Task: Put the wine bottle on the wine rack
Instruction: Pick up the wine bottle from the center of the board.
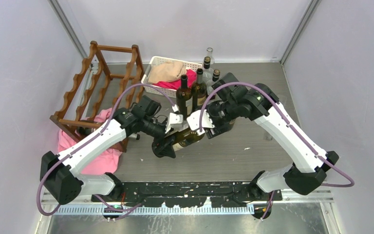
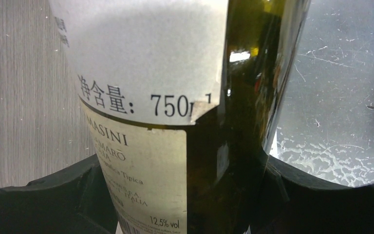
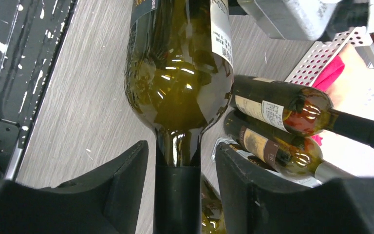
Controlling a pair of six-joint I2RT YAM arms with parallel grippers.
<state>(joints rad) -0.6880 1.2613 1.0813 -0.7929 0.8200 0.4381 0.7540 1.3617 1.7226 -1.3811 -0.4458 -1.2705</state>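
A dark green wine bottle (image 1: pixel 189 138) with a pale label hangs tilted above the table between my two grippers. My left gripper (image 1: pixel 165 144) is shut on its lower body; in the left wrist view both fingers (image 2: pixel 85 187) press against the glass and label (image 2: pixel 175 146). My right gripper (image 1: pixel 208 127) is open around the neck; in the right wrist view the neck (image 3: pixel 177 170) sits between the fingers (image 3: pixel 126 175) with a gap on each side. The reddish-brown wooden wine rack (image 1: pixel 102 85) stands at the back left, apart from the bottle.
A white basket (image 1: pixel 158 62) with pink and tan cloths sits behind. Several upright bottles (image 1: pixel 184 95) stand beside it, close to my right gripper; they also show in the right wrist view (image 3: pixel 277 105). A pink cloth (image 1: pixel 100 158) lies by the rack's front.
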